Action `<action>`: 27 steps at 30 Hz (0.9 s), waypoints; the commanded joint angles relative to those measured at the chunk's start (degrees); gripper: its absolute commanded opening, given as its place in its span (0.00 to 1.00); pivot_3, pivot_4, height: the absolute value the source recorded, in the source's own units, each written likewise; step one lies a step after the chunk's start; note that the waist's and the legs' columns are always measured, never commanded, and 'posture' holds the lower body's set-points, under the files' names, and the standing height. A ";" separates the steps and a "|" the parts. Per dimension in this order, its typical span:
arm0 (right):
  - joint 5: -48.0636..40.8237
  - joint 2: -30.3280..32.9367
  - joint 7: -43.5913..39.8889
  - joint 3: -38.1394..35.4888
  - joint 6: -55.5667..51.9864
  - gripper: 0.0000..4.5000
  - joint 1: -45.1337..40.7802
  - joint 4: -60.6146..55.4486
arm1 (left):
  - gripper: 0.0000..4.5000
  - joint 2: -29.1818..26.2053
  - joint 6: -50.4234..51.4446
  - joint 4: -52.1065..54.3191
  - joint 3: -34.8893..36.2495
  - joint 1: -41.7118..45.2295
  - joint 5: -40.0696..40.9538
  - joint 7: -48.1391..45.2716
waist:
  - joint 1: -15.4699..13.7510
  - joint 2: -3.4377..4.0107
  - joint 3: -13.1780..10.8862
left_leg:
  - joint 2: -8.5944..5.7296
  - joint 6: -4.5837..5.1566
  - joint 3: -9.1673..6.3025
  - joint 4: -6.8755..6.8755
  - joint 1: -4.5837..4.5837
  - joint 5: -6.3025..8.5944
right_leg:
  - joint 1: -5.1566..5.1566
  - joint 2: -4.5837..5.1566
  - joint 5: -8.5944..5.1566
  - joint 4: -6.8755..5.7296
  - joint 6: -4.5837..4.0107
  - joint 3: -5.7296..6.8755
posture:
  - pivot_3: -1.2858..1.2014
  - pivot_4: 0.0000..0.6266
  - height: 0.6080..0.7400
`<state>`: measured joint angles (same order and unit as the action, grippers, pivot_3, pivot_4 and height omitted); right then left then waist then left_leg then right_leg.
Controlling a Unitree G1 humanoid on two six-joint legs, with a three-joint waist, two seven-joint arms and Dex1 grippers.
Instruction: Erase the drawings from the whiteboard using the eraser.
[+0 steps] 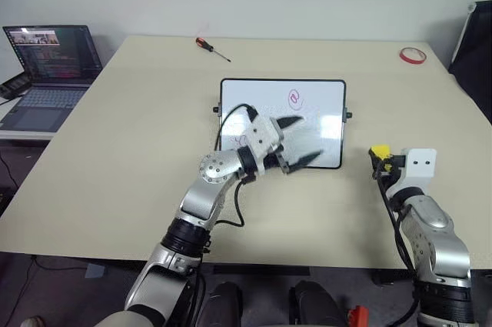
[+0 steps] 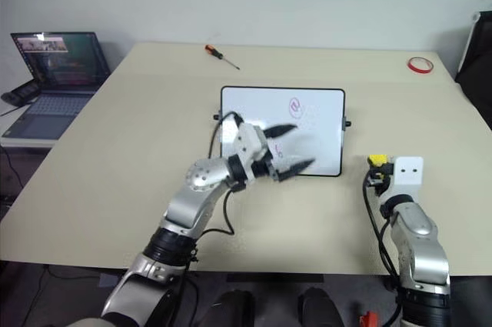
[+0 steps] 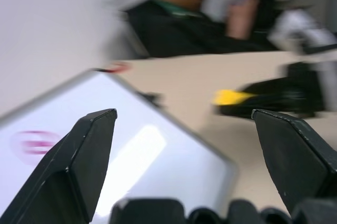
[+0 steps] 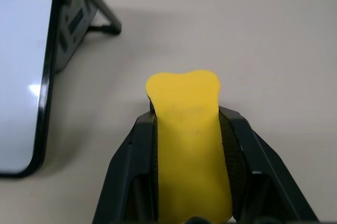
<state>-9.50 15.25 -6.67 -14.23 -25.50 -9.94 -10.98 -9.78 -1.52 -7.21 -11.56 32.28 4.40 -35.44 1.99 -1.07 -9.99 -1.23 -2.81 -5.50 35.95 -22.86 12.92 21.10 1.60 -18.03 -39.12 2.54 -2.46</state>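
Gripping the small bright yellow eraser block [image 4: 188, 129] between its two black fingers, the right gripper [image 1: 382, 159] sits closed tight on it, the block squeezed so its free end bulges past the fingertips. It is held above the beige tabletop [image 1: 115, 158], off the right short side of the whiteboard [image 1: 323, 100] and apart from it. That glossy white rectangular board with thin black frame and small black side knobs stands propped up near the table's middle. One pink-red circled swirl drawing [image 1: 295, 98] shows on its upper part (another pink mark shows lower down, beside the arm). The left gripper [image 1: 294, 141] hangs in front of the board's lower half with its fingers spread wide and nothing between them. Far side of the table: a red-handled screwdriver [image 1: 211, 48] toward the left, a red tape ring [image 1: 412, 55] at the right corner. An open laptop [image 1: 50, 73] stands on a side surface to the left. The left wrist view catches a seated person in dark clothing [image 3: 184, 23] beyond the table.
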 commanded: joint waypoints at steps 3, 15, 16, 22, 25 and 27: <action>3.05 -1.17 1.38 3.78 5.99 0.27 -7.22 3.17 | 1.00 -0.37 -3.92 -2.65 2.25 -1.46 -4.55 7.64 | -0.09 0.02 0.01 | 0.00 0.00 -0.01 -0.01 -0.04 0.00 | 0.06 -0.01 0.00 0.00 0.00 0.01 | 0.52 0.24 1.00; 5.81 -7.61 -0.50 10.51 17.97 0.27 -25.63 22.31 | 1.00 -1.59 -7.77 -7.69 3.23 -1.86 -5.79 9.54 | 2.08 0.03 0.01 | 0.01 -0.01 0.28 0.02 0.01 -0.01 | 0.27 -0.09 0.03 -0.33 -0.01 -0.24 | 0.52 0.24 1.00; 5.93 -7.92 -0.55 10.61 18.71 0.27 -26.38 23.48 | 1.00 -1.56 -7.89 -7.89 3.31 -1.66 -5.79 9.58 | 2.16 0.03 0.01 | 0.03 -0.01 0.28 0.01 0.01 -0.01 | 0.29 -0.13 0.02 -0.36 -0.02 -0.23 | 0.52 0.24 1.00; 5.86 -9.68 -2.04 12.20 21.90 0.27 -29.49 28.73 | 1.00 -1.85 -8.43 -7.66 3.77 -1.30 -5.87 10.07 | 1.23 0.02 0.01 | 0.13 -0.01 0.17 0.04 -0.05 -0.01 | 0.28 -0.07 0.00 -0.36 -0.05 -0.13 | 0.52 0.24 1.00; 5.83 -9.26 -2.34 12.04 22.41 0.27 -29.36 29.05 | 1.00 -2.09 -8.25 -7.00 3.94 -1.43 -5.61 10.20 | 0.79 0.02 0.01 | 0.08 -0.01 0.12 0.05 -0.07 -0.01 | 0.28 -0.01 0.00 -0.36 -0.05 -0.09 | 0.52 0.24 1.00; 5.83 -8.93 -2.49 11.92 22.74 0.27 -29.21 29.42 | 1.00 -2.15 -8.27 -6.88 4.03 -1.44 -5.53 10.18 | 0.75 0.02 0.01 | 0.07 -0.01 0.11 0.05 -0.07 -0.01 | 0.28 -0.01 0.00 -0.35 -0.05 -0.07 | 0.52 0.24 1.00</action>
<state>-3.48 5.85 -8.87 -1.60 -4.43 -38.06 19.06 -11.89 -8.36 -16.34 -8.03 30.04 -1.22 -25.58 2.74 -1.05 -9.98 -1.16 -2.82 -5.39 36.00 -22.93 12.91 21.38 1.59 -18.03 -39.47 2.49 -2.53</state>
